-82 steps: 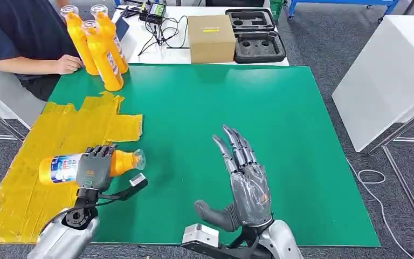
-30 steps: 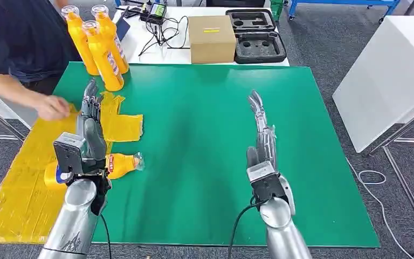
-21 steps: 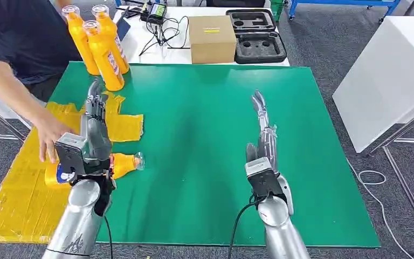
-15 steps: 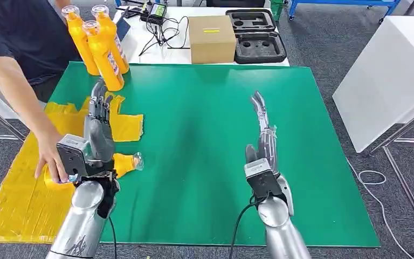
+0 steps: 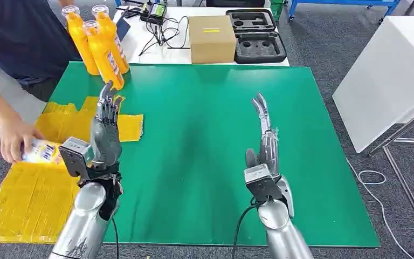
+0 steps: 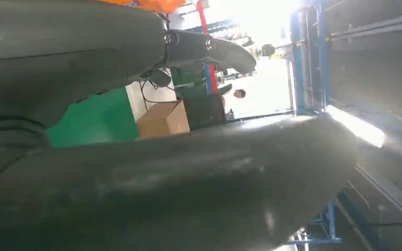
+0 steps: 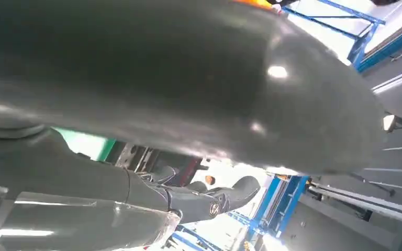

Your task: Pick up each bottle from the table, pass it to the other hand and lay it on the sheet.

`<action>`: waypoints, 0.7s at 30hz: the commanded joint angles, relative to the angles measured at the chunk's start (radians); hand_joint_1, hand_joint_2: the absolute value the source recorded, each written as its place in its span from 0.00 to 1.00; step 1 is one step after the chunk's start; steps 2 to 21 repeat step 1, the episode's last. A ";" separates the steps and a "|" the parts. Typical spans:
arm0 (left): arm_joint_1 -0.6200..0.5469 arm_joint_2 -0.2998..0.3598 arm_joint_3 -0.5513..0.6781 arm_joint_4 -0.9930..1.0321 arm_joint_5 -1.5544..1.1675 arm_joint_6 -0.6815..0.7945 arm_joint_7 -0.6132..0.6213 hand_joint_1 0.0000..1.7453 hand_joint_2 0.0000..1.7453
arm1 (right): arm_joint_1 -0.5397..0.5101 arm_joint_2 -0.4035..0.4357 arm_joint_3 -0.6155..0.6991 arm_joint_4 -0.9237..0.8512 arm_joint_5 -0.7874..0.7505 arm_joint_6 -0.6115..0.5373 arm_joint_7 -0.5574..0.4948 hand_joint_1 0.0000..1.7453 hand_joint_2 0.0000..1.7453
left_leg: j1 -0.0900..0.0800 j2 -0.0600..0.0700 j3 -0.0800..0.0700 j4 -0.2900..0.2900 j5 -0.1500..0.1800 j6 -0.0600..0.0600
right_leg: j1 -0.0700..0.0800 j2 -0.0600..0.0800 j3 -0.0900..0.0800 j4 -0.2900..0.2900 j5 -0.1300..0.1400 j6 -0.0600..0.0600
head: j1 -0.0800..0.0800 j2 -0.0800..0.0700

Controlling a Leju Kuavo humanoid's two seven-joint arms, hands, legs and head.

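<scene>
1. Reaching for the next bottle looks like the step in hand: three upright orange bottles (image 5: 101,46) stand clustered at the far left corner of the green worktop (image 5: 205,135), well apart from the right hand.
2. The left hand (image 5: 105,135) is raised edge-on over the worktop's left part, fingers straight and apart, holding nothing; the right hand (image 5: 264,137) is raised the same way nearer the middle, fingers extended and empty.
3. To do it well, I judge the picking hand should approach the nearest bottle from its open side, since the three stand touching or nearly so and a sideways nudge could topple the neighbours.
4. Close around the body at the label rather than the narrow neck, so the other hand has free length to take at the handover.
5. Make the pass low over the worktop, and release only once the receiving hand has wrapped the bottle.
6. The yellow sheet (image 5: 27,194) lies over the worktop's left edge, wrinkled; lay the bottle lengthwise so it does not roll off.
7. A person's hand (image 5: 12,139) at the sheet's left edge holds what seems to be a labelled bottle (image 5: 42,151), though it is partly hidden.
8. The bottles are slim, orange-filled, with clear caps and blue-and-white labels.
</scene>
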 commanded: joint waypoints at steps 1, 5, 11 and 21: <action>0.002 0.015 -0.006 -0.013 -0.012 0.024 -0.001 0.00 0.00 | -0.047 -0.044 0.045 0.083 -0.009 -0.009 -0.003 0.00 0.00 | 0.001 0.002 0.004 0.000 -0.002 -0.003 | 0.001 0.001 0.004 -0.001 -0.001 -0.002 | 0.000 0.000; 0.002 0.015 -0.006 -0.013 -0.012 0.024 -0.001 0.00 0.00 | -0.047 -0.044 0.045 0.083 -0.009 -0.009 -0.003 0.00 0.00 | 0.001 0.002 0.004 0.000 -0.002 -0.003 | 0.001 0.001 0.004 -0.001 -0.001 -0.002 | 0.000 0.000; 0.002 0.015 -0.006 -0.013 -0.012 0.024 -0.001 0.00 0.00 | -0.047 -0.044 0.045 0.083 -0.009 -0.009 -0.003 0.00 0.00 | 0.001 0.002 0.004 0.000 -0.002 -0.003 | 0.001 0.001 0.004 -0.001 -0.001 -0.002 | 0.000 0.000; 0.002 0.015 -0.006 -0.013 -0.012 0.024 -0.001 0.00 0.00 | -0.047 -0.044 0.045 0.083 -0.009 -0.009 -0.003 0.00 0.00 | 0.001 0.002 0.004 0.000 -0.002 -0.003 | 0.001 0.001 0.004 -0.001 -0.001 -0.002 | 0.000 0.000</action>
